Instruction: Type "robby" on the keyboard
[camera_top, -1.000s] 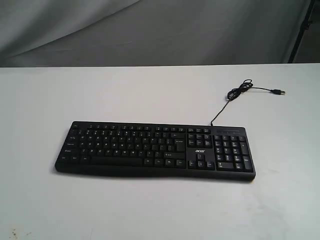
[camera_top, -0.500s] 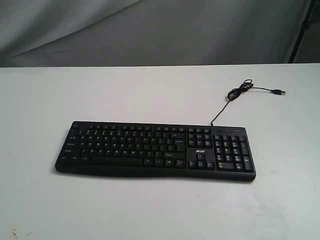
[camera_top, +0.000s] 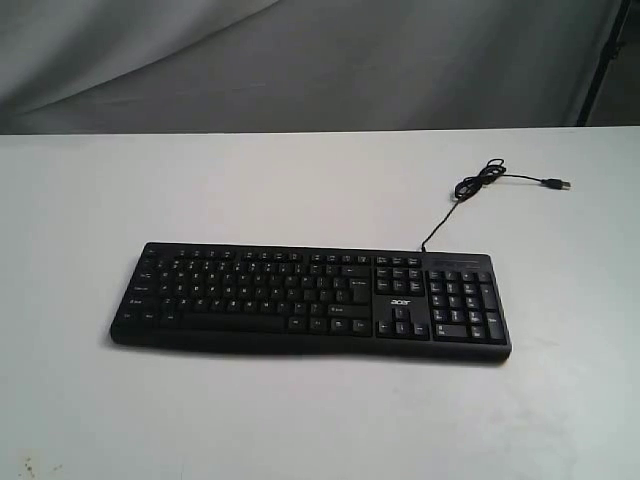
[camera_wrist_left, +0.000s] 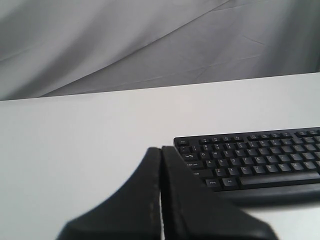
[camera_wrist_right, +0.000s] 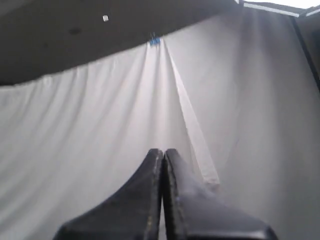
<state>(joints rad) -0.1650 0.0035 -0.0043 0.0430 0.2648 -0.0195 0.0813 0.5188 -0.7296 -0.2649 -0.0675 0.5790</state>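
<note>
Nothing in the exterior view has moved over the last second: the keyboard (camera_top: 310, 295) lies where it lay, and neither arm has entered that view.

The left gripper (camera_wrist_left: 161, 149) has its jaws pressed together into one blunt, matte black wedge, faintly scuffed along the seam. Just ahead of those jaws and a little to one side sits the keyboard's Esc corner, flat on the smooth pale worktop (camera_top: 300, 190). The right gripper (camera_wrist_right: 163, 151) also has its jaws together, but they point at a creased grey backdrop cloth (camera_wrist_right: 100, 125), with no key ahead of them.

The step in hand looks like the approach to "r". The closed right jaws would serve as a single narrow fingertip. They should drop squarely on that one cap, press briefly and lift clear, since the low, hard plastic keys sit close together and the light board may slide.

Far beyond the jaws, the thin cable (camera_top: 478, 181) curls to a plug (camera_top: 558, 184) lying loose.
</note>
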